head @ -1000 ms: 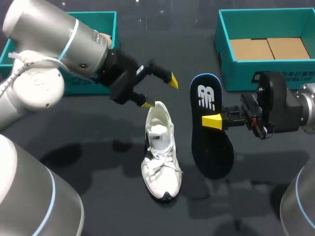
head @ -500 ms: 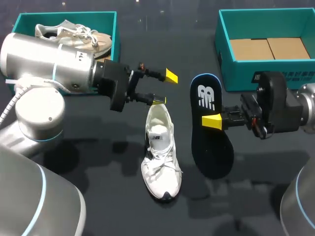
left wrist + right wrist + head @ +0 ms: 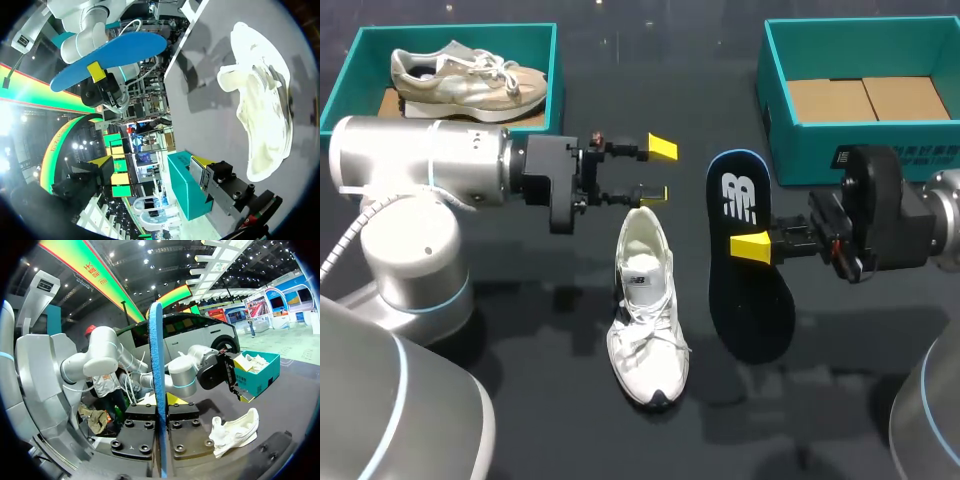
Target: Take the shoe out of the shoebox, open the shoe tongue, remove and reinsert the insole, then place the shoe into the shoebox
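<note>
A white shoe (image 3: 645,300) lies on the dark table, toe toward the near edge, with its opening empty. My left gripper (image 3: 655,170) hangs open just past the shoe's heel, touching nothing. In the left wrist view the shoe (image 3: 262,110) lies off to the side of the open gripper (image 3: 155,162). My right gripper (image 3: 752,247) is shut on the edge of the dark blue insole (image 3: 745,260), held above the table to the right of the shoe. In the right wrist view the insole (image 3: 157,390) stands edge-on between the fingers, with the shoe (image 3: 235,432) beyond it.
A teal shoebox (image 3: 555,60) at the back left holds a beige shoe (image 3: 470,75). A second teal shoebox (image 3: 775,90) at the back right shows only its cardboard bottom. The bulky left arm (image 3: 420,175) lies across the table's left side.
The left arm has swung toward the near edge, uncovering the back-left shoebox. Its open gripper has levelled out and shifted slightly beyond the heel. The right arm and insole have stayed still.
</note>
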### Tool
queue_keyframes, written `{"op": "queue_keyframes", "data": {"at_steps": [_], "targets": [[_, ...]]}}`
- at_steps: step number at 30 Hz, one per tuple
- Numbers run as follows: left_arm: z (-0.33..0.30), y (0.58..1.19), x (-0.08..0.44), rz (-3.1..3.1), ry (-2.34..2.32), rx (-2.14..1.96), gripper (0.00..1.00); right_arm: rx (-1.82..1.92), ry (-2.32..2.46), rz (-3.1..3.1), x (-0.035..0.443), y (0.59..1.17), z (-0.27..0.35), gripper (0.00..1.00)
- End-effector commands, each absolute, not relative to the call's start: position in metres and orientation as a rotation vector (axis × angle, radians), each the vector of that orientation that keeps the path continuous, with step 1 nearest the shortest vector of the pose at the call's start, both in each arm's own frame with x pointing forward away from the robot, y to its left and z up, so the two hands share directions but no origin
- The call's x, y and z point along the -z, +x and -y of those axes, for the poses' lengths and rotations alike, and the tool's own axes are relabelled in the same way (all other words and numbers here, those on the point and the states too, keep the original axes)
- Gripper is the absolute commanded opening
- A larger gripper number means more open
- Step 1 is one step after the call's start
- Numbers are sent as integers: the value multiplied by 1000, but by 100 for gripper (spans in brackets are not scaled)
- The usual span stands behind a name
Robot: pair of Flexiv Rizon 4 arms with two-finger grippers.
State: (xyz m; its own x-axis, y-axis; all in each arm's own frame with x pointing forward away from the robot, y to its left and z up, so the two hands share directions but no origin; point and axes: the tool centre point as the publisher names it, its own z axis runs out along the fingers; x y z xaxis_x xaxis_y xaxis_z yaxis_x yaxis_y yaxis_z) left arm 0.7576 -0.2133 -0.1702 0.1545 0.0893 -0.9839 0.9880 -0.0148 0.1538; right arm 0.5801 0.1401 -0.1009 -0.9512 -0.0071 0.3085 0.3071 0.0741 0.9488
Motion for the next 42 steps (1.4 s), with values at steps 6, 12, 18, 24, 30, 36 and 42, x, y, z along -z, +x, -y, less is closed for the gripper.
{"op": "queue_keyframes", "data": {"at_steps": [6, 12, 18, 24, 30, 36, 42], "targets": [[208, 758, 160, -1177, 1354, 1035, 100, 1934, -387, 2033, 112, 599, -139, 0], [206, 759, 154, -1188, 1369, 1042, 100, 1931, -453, 1904, 129, 632, -135, 0], [206, 759, 154, -1188, 1369, 1042, 100, 1913, -472, 1888, 134, 646, -133, 0], [206, 759, 154, -1188, 1369, 1042, 100, 1913, -472, 1888, 134, 646, -133, 0], [206, 759, 154, -1188, 1369, 1042, 100, 1851, -600, 1829, 143, 671, -134, 0], [206, 759, 154, -1188, 1369, 1042, 100, 1785, -753, 1763, 152, 693, -130, 0], [206, 759, 154, -1188, 1369, 1042, 100, 1785, -753, 1763, 152, 693, -130, 0]]}}
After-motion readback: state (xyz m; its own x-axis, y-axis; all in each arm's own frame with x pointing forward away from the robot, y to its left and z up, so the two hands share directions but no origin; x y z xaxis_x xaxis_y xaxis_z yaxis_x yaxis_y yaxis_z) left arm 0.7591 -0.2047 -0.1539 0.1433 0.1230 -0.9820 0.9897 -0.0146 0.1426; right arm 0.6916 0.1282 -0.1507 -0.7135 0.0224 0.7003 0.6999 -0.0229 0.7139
